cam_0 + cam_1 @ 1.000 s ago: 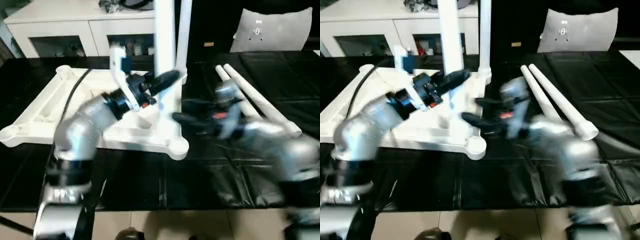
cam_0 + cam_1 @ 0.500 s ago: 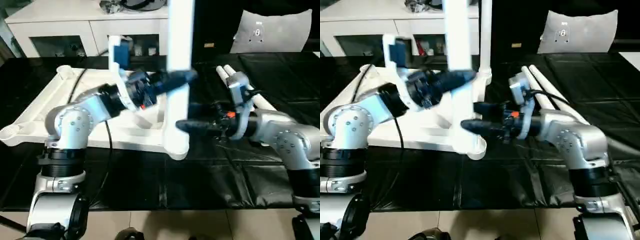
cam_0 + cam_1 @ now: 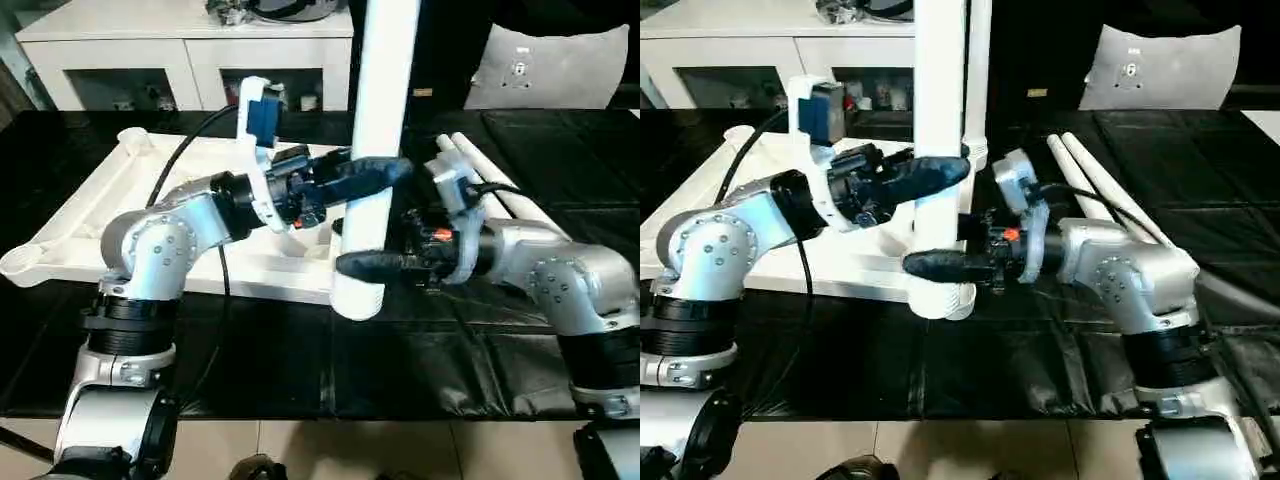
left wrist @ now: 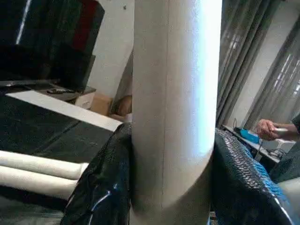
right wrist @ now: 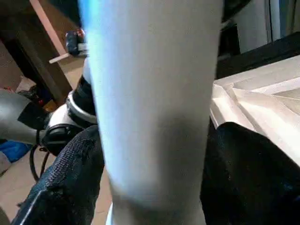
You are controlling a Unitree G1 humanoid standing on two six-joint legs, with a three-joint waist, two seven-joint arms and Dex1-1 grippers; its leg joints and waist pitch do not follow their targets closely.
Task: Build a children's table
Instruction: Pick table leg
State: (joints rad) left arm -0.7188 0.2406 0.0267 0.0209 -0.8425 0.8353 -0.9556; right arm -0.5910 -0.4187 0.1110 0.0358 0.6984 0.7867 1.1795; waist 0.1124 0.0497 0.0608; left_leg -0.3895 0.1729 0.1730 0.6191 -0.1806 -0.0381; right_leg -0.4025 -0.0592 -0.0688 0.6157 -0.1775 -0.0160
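Black mat (image 3: 440,360), no writing legible; left hand (image 3: 385,172) grips upright leg, right hand's open fingers are around it

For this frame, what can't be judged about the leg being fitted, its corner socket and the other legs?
- Upright leg: its upper end is cut off by the head views' top edge.
- Near corner socket: hidden behind the leg's base and the right gripper, so seating cannot be told.
- Second standing leg: mostly behind the held one.
- Two loose legs: near ends covered by the right arm.
- Left gripper: far finger hidden behind the leg.
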